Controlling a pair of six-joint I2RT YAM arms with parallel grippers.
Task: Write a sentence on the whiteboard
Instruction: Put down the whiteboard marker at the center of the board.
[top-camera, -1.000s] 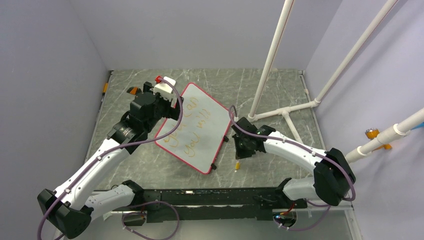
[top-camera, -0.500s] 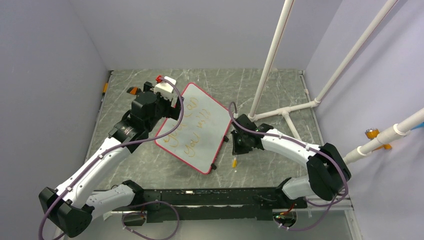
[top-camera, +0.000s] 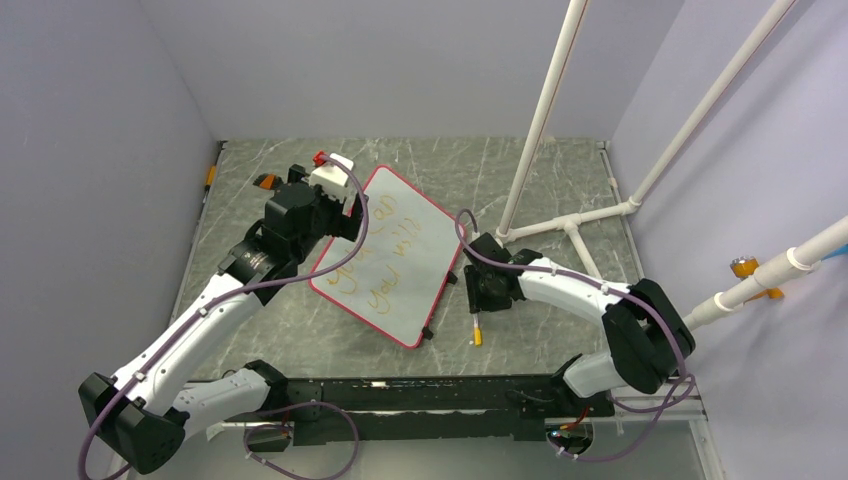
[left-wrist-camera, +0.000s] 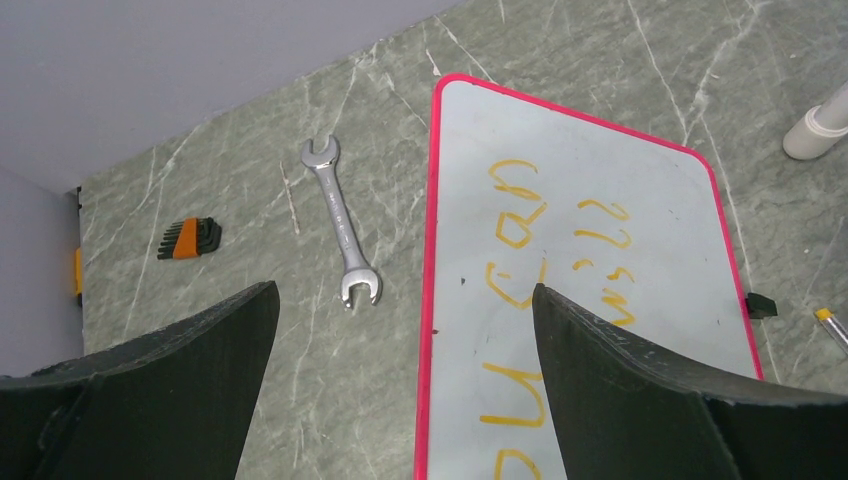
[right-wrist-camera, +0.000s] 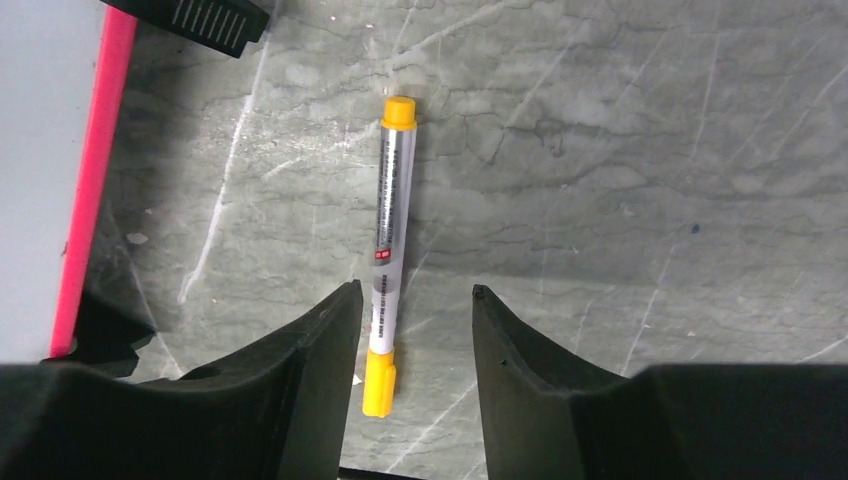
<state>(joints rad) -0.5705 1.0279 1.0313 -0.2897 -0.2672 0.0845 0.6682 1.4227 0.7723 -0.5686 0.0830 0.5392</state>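
The whiteboard (top-camera: 400, 250), white with a red-pink frame, lies flat on the table, tilted. The sentence (top-camera: 385, 250) is on it in two lines of orange words; part of it shows in the left wrist view (left-wrist-camera: 520, 215). My left gripper (top-camera: 347, 215) is open and empty above the board's left edge (left-wrist-camera: 428, 300), one finger over the table, one over the board. An orange-capped silver marker (right-wrist-camera: 388, 250) lies on the table right of the board (top-camera: 477, 333). My right gripper (right-wrist-camera: 412, 300) is open, its fingers either side of the marker's near end without gripping it.
A steel wrench (left-wrist-camera: 340, 220) and an orange-and-black hex key set (left-wrist-camera: 190, 238) lie left of the board. Black clips (right-wrist-camera: 190, 20) sit on the board's edge (top-camera: 428, 334). A white pipe frame (top-camera: 570, 220) stands at the back right.
My right wrist has come down a little and its gripper has opened, and the marker has shifted slightly beneath it. The left arm and board have not moved.
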